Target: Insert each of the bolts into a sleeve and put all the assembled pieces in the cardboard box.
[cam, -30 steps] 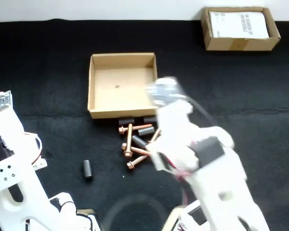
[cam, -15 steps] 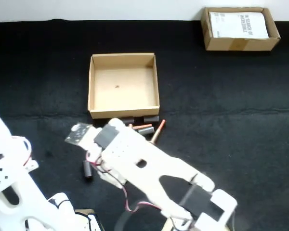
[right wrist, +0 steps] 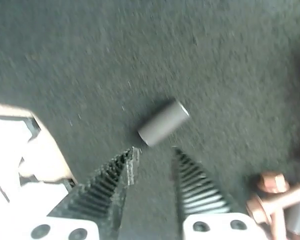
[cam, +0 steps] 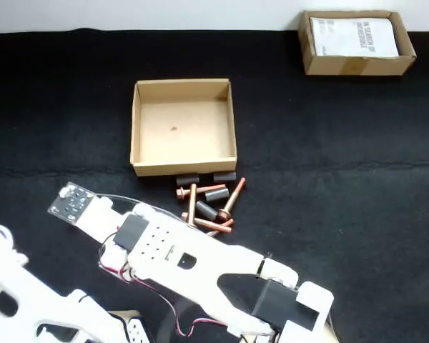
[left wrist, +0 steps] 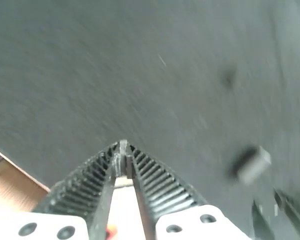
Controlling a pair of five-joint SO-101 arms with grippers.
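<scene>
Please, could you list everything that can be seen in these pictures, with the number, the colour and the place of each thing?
cardboard box: one, brown, open, middle of the table.
second cardboard box: one, brown, far right corner, holding a white sheet.
bolts: at least four, copper, heaped just in front of the middle box.
sleeves: four, dark grey, among the bolts and along the box's front wall.
lone sleeve: one, dark grey, lying on the cloth apart from the heap.
table cloth: one, black, covering the table.
right tool: one, black fingers, open, just short of the lone sleeve.
left tool: one, black fingers, shut, over the cloth.
</scene>
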